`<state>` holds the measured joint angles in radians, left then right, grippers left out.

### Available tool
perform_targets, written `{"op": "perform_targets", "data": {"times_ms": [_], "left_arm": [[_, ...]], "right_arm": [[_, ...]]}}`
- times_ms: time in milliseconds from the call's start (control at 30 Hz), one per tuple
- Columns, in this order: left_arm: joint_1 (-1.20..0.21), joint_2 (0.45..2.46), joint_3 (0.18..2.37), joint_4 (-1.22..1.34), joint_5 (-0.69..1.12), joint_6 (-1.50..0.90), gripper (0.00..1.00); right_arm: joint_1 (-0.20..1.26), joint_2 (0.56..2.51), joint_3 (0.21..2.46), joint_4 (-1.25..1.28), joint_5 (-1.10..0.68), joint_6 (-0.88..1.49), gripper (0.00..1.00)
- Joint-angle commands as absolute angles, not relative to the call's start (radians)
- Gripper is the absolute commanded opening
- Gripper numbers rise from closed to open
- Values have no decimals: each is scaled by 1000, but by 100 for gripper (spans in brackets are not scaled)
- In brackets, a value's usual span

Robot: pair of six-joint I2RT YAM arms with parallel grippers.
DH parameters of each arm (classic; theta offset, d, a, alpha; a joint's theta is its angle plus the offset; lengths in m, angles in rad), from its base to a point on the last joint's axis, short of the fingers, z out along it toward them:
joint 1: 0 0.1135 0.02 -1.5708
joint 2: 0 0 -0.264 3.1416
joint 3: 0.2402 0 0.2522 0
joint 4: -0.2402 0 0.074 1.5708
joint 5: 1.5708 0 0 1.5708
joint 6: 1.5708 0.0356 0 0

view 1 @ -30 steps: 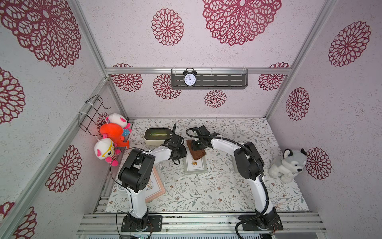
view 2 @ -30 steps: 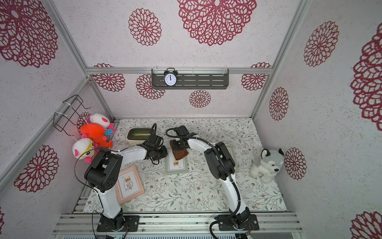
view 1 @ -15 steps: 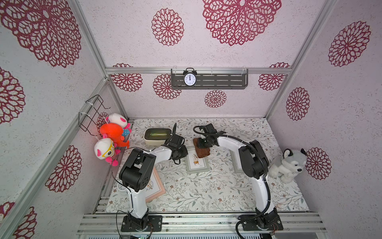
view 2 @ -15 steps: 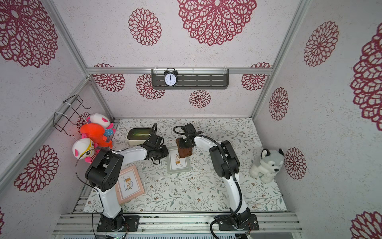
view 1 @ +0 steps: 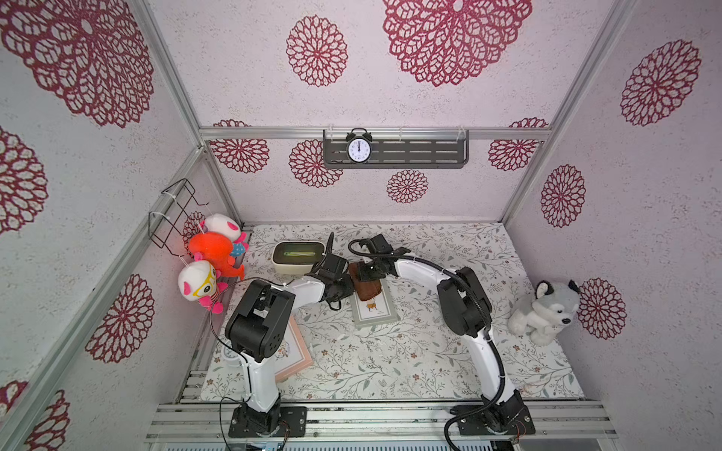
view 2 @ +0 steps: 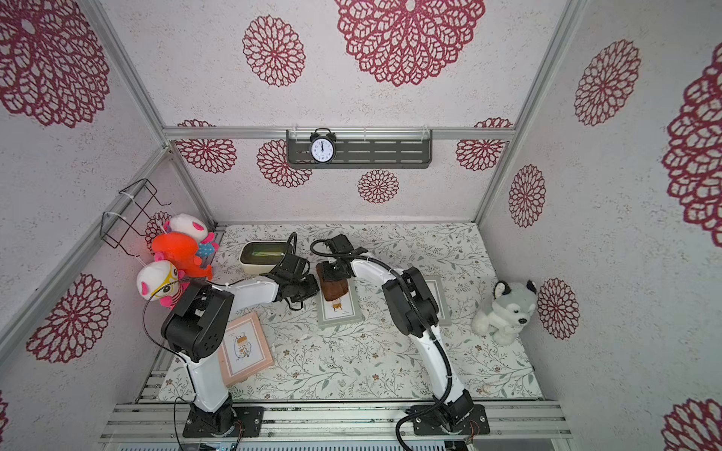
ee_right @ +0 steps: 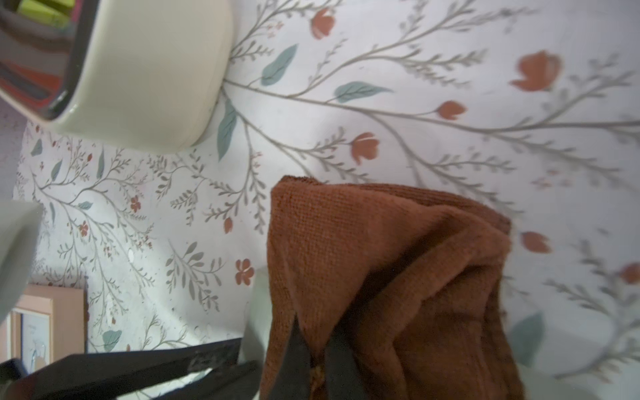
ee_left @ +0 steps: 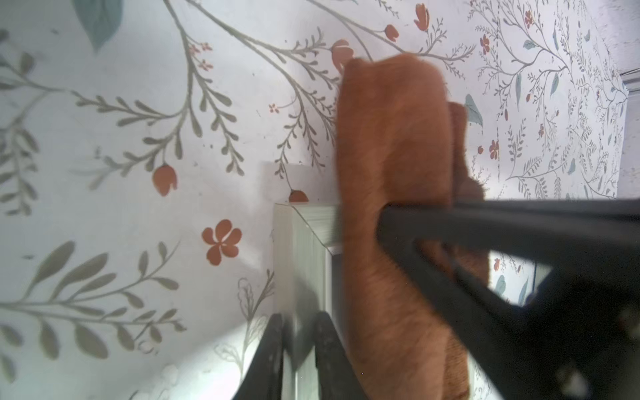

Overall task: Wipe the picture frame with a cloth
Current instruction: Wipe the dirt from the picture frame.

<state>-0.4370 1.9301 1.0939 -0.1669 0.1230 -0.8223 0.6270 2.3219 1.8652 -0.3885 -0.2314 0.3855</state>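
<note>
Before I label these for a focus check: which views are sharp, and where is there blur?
Left wrist view: the cloth is blurred, while the picture frame corner looks fairly crisp. Right wrist view: the cloth's weave is sharp, the tablecloth beyond it soft. Both top views: sharp and evenly lit throughout.

The left arm [view 1: 260,375] and the right arm [view 1: 420,271] are built from smooth white tubular links, which are joined by bulky black joint housings [view 1: 260,324]. Each arm is bolted to a flat black base plate [view 1: 293,421], in which small screws are seen. A thick black cable [view 1: 496,353] is run along the right arm and a thin black wire [view 1: 211,316] beside the left. The left gripper [ee_left: 298,332] and the right gripper [ee_right: 317,349] are fitted with slim, matte black fingers [ee_left: 273,346].
</note>
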Motion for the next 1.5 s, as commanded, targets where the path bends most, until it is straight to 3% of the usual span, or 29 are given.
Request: {"op": "perform_targets", "data": {"times_ms": [0, 267, 600, 900, 1267, 1467], "left_arm": [[-473, 2049, 1011, -375, 132, -819, 18], [-472, 2058, 1007, -370, 136, -825, 18], [-472, 2052, 982, -348, 133, -833, 17], [-472, 2057, 988, -346, 130, -841, 17], [-472, 2057, 972, -323, 133, -843, 18], [-473, 2071, 991, -331, 137, -844, 17]], "right_arm": [[556, 2342, 1876, -525, -80, 382, 0], [674, 2437, 1954, -509, -216, 389, 0], [562, 2301, 1788, -472, -114, 352, 0], [710, 2402, 1886, -437, -281, 385, 0], [521, 2226, 1671, -436, -116, 322, 0], [658, 2299, 1737, -417, -197, 351, 0]]}}
